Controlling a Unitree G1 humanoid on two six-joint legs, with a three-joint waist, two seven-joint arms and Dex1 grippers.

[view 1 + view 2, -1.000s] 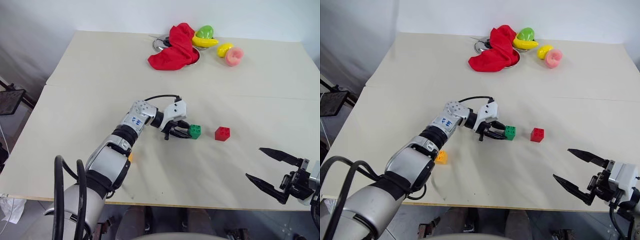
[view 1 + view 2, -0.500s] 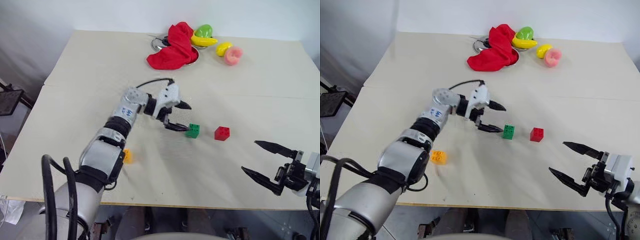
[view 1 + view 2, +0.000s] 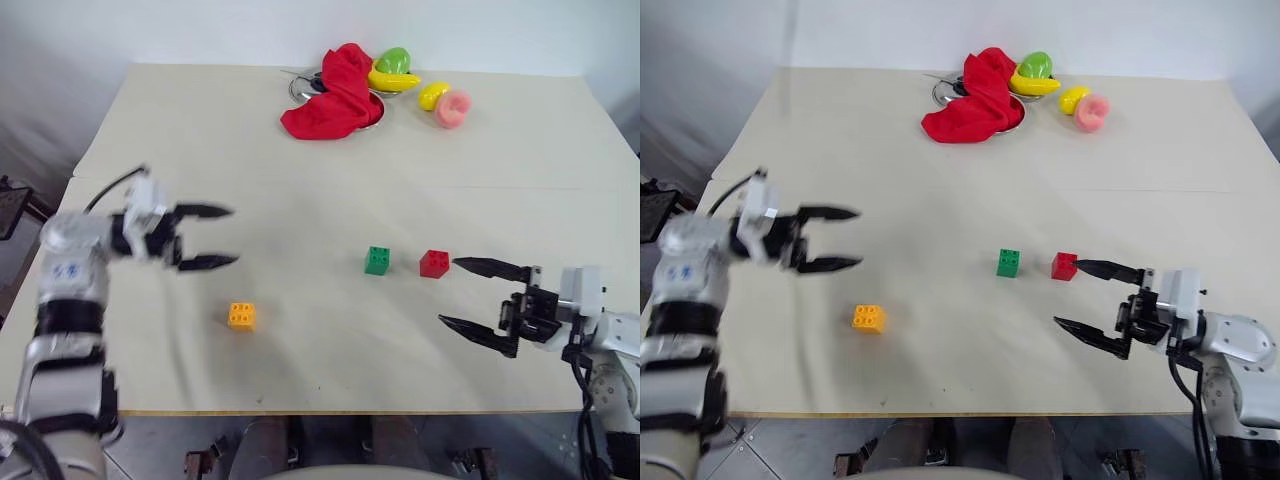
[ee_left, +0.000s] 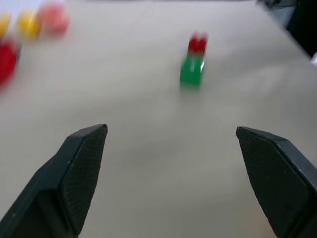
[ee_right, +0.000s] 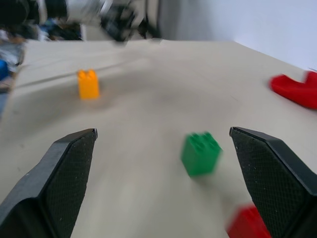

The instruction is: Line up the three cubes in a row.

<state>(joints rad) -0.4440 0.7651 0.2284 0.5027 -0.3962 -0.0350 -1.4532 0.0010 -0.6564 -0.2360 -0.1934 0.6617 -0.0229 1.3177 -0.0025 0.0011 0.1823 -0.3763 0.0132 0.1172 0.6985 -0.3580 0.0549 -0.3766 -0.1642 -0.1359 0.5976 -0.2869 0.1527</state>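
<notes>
Item 1, green cube (image 3: 377, 260): stands on the table (image 3: 200, 130) near its middle, free of both grippers.
Item 2, red cube (image 3: 434, 263): just beside the green one on the robot's right, a small gap between them; you already have two in line.
Item 3, orange-yellow cube (image 3: 241, 316): well apart to the left and nearer the front edge, out of line.
Left gripper (image 3: 218, 237): jaws spread wide, empty, hanging above the table beyond the orange-yellow cube.
Right gripper (image 3: 462, 294): jaws wide, empty, its upper fingertip just beside the red cube.
Handling advice: take the orange-yellow cube with your left gripper, square to its flat sides, and set it left of the green cube at matching spacing. Keep your right gripper clear of the red cube.
</notes>
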